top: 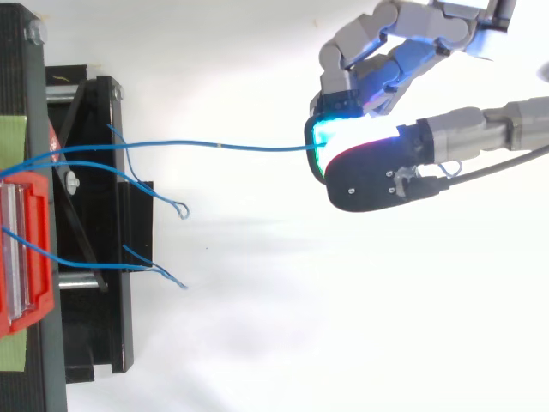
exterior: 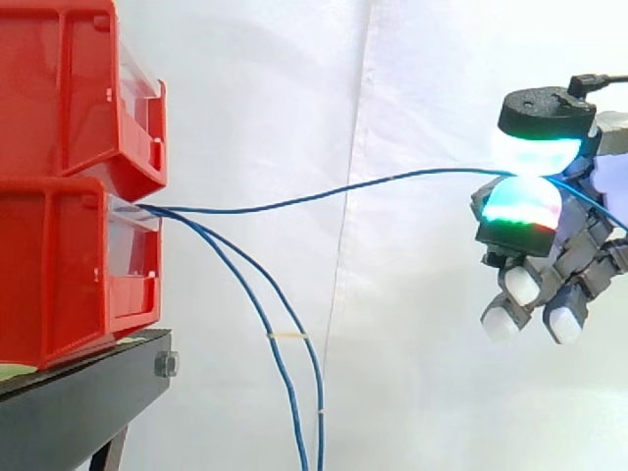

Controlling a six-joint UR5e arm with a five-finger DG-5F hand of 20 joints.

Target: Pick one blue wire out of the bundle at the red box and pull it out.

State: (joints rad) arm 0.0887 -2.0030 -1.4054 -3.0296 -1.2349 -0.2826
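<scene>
White curtain [exterior: 412, 88]; fingers [exterior: 535, 149] pinch blue wire [top: 257, 148], running from the lower red box.

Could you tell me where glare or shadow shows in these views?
Side view: the curtain is evenly lit, with faint fold shadows; the hand's pads glow around the blue wire. Top view: the background washes out near the hand, with soft grey shadow beside the stand.

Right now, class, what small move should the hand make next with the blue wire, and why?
Probably pull slightly farther from the red box: the hand pinches one blue wire between glowing pads, and it runs nearly taut into the box, not yet out, while the other wires hang slack.
</scene>
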